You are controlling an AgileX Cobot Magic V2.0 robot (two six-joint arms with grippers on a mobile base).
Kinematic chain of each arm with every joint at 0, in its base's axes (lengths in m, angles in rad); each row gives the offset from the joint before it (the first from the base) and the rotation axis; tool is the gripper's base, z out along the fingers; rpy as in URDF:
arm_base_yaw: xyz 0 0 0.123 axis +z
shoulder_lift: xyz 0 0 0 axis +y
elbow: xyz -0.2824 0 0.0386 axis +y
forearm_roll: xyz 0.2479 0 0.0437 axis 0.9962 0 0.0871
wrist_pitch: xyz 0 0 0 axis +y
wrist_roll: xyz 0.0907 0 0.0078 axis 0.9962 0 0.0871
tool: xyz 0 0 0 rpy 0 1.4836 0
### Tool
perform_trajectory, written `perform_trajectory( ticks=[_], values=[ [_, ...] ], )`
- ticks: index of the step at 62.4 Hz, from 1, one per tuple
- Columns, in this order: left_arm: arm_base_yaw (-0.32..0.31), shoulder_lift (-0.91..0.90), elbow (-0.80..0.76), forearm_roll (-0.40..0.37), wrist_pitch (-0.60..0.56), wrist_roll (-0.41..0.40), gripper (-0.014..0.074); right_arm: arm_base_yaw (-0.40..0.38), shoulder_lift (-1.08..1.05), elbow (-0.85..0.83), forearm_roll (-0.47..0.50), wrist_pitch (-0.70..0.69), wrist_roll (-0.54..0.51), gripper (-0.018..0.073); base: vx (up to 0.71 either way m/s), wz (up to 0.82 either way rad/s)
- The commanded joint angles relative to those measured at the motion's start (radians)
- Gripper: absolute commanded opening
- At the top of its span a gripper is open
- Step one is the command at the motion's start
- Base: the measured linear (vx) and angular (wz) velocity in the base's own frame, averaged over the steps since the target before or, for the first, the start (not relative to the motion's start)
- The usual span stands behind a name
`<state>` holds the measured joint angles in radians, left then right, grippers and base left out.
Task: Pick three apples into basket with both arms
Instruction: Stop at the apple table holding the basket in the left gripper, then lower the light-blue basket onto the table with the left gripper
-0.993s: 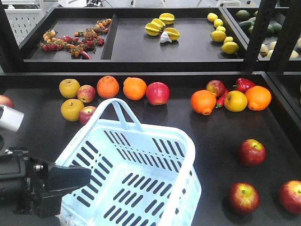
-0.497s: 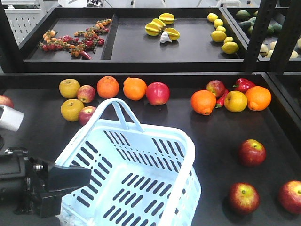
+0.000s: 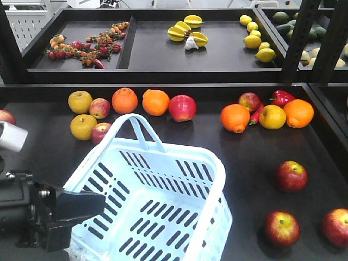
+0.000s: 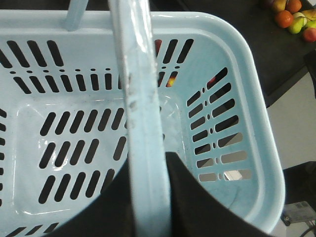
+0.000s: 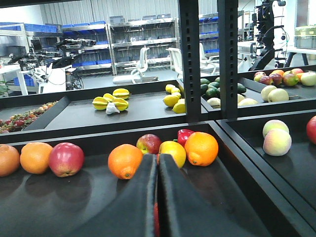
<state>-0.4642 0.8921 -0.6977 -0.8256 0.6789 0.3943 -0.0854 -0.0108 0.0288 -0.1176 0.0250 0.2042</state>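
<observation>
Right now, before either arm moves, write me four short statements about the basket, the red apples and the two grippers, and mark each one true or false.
1. The pale blue slotted plastic basket holds no fruit. True.
2. The three dark red round apples lie to the left of the basket. False: in the front view they lie on the black shelf to its right.
3. The right gripper is spread wide open. False: its fingers are pressed nearly together, with only a slit between them.
4. The left gripper is closed on the basket's hoop handle. True: in the left wrist view the handle runs between its jaws.
</observation>
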Motion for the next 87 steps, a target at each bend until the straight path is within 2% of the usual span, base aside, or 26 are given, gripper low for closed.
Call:
perform_trajectory(
  ticks=[1,18,36,46,56,69,87],
  values=[
    [-0.005,-0.013,-0.032,-0.056,-0.064,0.001,-0.0007,-0.006,-0.010,0.013,-0.006,-0.071,-0.011,-0.0004,0.00,0.00],
    [-0.005,-0.012,-0.032,-0.053,-0.051,0.014,-0.0007,-0.006,-0.010,0.013,-0.006,-0.071,-0.011,-0.0004,0.00,0.00],
    [-0.005,0.007,-0.066,-0.052,-0.107,0.231,-0.0007,-0.006,-0.010,0.013,-0.006,-0.071,-0.011,-0.0004,0.00,0.00],
    [-0.005,0.129,-0.217,-0.048,-0.067,0.328,-0.0007,-0.006,-0.010,0.013,-0.006,-0.071,-0.011,-0.0004,0.00,0.00],
    [-0.005,0.326,-0.425,-0.016,0.068,0.424,-0.0007,-0.006,-0.010,0.013,-0.006,-0.071,-0.011,-0.0004,0.00,0.00],
    [-0.005,0.582,-0.697,0.110,0.225,0.466,-0.0007,-0.006,-0.010,0.013,-0.006,-0.071,-0.011,-0.0004,0.00,0.00],
    [-0.005,0.889,-0.962,0.105,0.268,0.521,-0.0007,-0.006,-0.010,0.013,-0.006,-0.071,-0.011,-0.0004,0.00,0.00]
  ],
)
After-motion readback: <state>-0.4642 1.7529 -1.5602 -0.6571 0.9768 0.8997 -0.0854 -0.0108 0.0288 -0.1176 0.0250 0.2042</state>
